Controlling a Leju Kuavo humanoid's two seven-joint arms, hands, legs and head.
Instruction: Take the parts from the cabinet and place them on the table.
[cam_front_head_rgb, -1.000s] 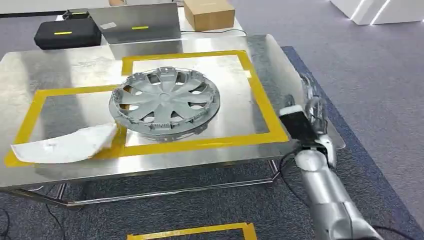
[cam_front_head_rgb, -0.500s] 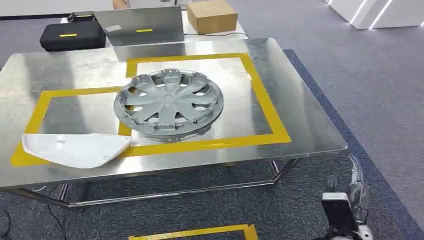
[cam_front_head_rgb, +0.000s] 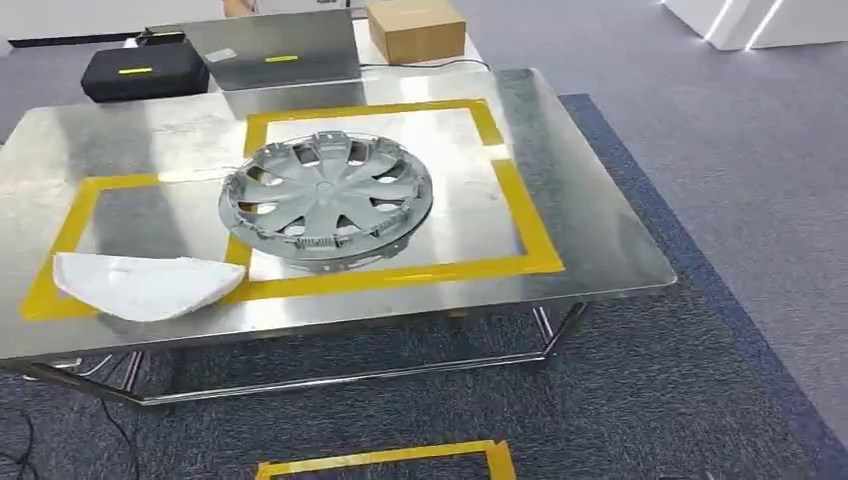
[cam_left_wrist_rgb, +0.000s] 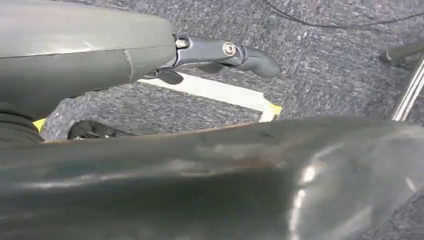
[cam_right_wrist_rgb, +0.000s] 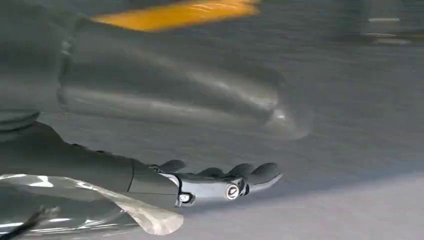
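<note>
A: On the steel worktop (cam_front_head_rgb: 600, 240), the grey multi-spoke plastic wheel cover (cam_front_head_rgb: 326, 198) sits roughly dead centre, straddling the yellow tape outlines (cam_front_head_rgb: 520, 215). Out at about eight o'clock from it lies the white curved panel part (cam_front_head_rgb: 140, 285), resting across the tape's near-left corner, just beside the wheel cover's rim but apparently not touching it.

B: Both parts look delivered, then. And the hands?

A: The left hand (cam_left_wrist_rgb: 220, 52) appears in its wrist view with fingers stretched out and nothing in them, hanging over dark carpet by a strip of floor tape (cam_left_wrist_rgb: 215, 92). The right hand (cam_right_wrist_rgb: 225, 182) reads much the same in its own view: fingers extended, apart, gripping nothing, though that picture is blurred.

B: So what is the step in hand?

A: Judging by two parts on the worktop and two free hands, the robot is likely between deliveries, due to go to the cabinet for the next part. The cabinet cannot be seen here.

B: How should it do that well?

A: Arms tucked low and clear of the worktop's near edge and frame (cam_front_head_rgb: 350, 375) while turning, so nothing nudges the panel, which lies close to that edge. At twelve o'clock beyond the worktop sit a black case (cam_front_head_rgb: 140, 72), a grey laptop (cam_front_head_rgb: 280, 50) and a brown cardboard box (cam_front_head_rgb: 415, 28), well out of the way.
</note>
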